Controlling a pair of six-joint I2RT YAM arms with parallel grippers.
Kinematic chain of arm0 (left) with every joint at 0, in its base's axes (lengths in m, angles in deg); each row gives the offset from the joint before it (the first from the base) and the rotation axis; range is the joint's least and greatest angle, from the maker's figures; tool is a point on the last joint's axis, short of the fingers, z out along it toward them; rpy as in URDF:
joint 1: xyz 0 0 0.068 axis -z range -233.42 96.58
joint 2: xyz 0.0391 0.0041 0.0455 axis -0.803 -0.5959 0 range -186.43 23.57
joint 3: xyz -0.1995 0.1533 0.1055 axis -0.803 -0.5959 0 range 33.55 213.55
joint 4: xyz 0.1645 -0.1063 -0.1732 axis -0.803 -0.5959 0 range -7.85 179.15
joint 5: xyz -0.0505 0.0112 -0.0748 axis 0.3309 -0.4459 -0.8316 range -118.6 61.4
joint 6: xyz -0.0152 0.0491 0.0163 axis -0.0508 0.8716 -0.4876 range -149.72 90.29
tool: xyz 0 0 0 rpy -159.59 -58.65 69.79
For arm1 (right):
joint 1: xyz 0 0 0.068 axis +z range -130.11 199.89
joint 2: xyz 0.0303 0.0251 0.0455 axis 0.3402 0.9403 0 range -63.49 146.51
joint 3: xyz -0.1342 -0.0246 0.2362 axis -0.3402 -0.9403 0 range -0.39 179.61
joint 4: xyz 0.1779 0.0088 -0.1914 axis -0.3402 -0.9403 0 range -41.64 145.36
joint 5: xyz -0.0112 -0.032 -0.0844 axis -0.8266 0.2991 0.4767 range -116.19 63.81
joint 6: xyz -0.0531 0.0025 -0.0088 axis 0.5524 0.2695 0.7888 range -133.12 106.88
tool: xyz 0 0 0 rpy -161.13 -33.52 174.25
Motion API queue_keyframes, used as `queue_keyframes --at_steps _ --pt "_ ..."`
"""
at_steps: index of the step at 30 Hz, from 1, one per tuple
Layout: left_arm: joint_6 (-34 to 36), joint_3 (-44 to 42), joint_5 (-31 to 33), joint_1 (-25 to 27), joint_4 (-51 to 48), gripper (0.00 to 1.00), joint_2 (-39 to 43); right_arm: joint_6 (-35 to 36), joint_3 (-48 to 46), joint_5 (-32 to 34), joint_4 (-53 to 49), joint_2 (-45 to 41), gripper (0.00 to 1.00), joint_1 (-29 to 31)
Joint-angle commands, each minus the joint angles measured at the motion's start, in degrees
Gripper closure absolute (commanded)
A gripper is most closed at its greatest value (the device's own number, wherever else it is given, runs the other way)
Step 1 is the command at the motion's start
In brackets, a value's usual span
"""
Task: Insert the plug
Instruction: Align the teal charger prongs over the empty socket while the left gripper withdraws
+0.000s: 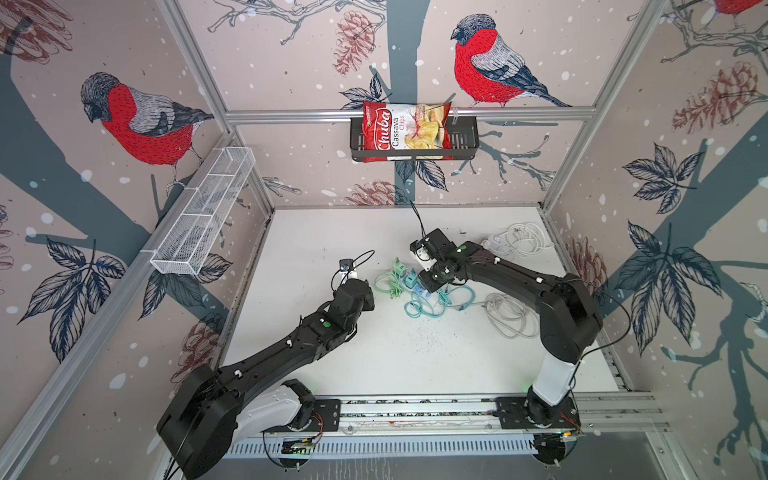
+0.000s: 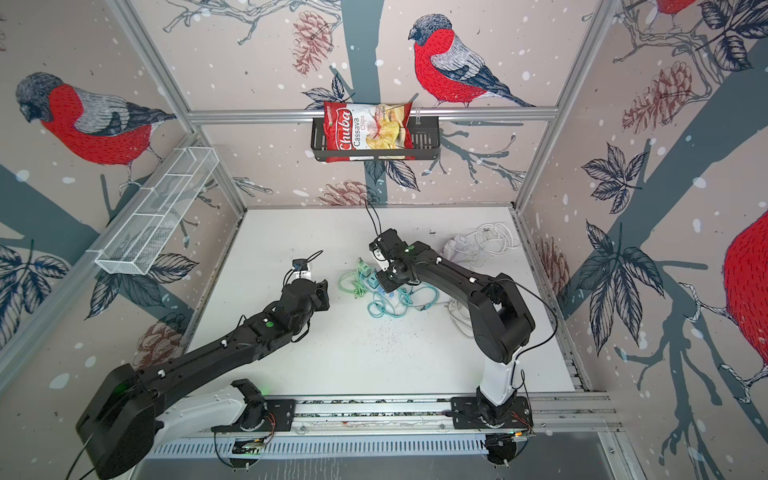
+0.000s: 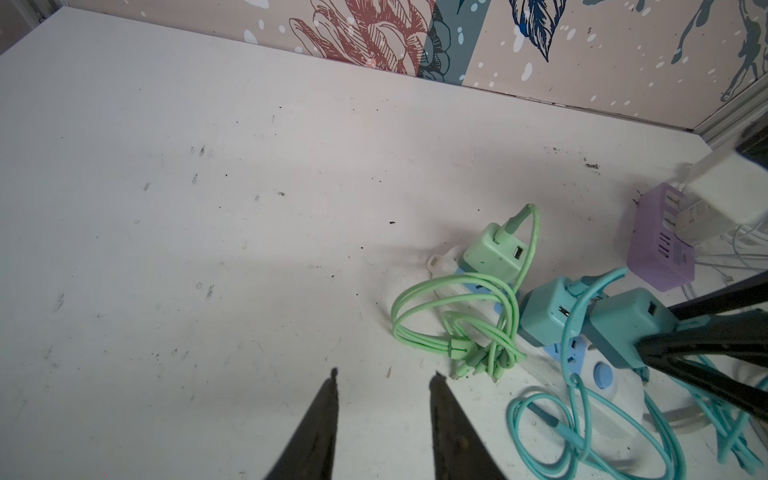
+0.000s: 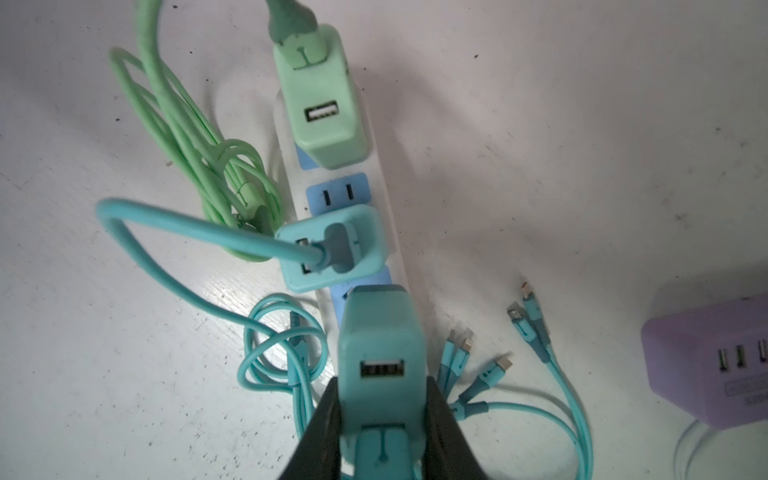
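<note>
Teal plug clenched in right pincer, left pincer parted and empty, red bag reading Chuba Cassava Chips

The setting is a robotics laboratory work cell, not a domestic or retail space. An aluminium profile frame encloses the area on three sides and carries flat wall panels covered with a printed bird-and-pinecone pattern. The floor of the cell is a white tabletop, scuffed and speckled with dark marks. Two black-and-white robot arms, the left arm and the right arm, stand on plates bolted to a rail along the front edge. A slotted cable duct and an exposed circuit board sit below that rail. A white mesh basket and a black basket holding a chips bag hang from the frame.
</note>
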Motion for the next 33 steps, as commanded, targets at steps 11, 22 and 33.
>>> queue_keyframes --at_steps 11,22,33 --pt "0.42 -0.62 0.29 -1.08 0.4 0.63 0.2 1.76 1.31 0.37 -0.05 2.02 0.93 0.57" --pt "0.29 -1.46 -0.38 -1.52 1.22 0.63 -0.02 2.0 2.4 2.93 -0.03 2.26 0.93 0.83" --pt "0.25 -1.5 -0.45 -1.54 1.06 0.63 0.53 2.28 -0.13 1.82 1.13 2.78 0.93 1.28"
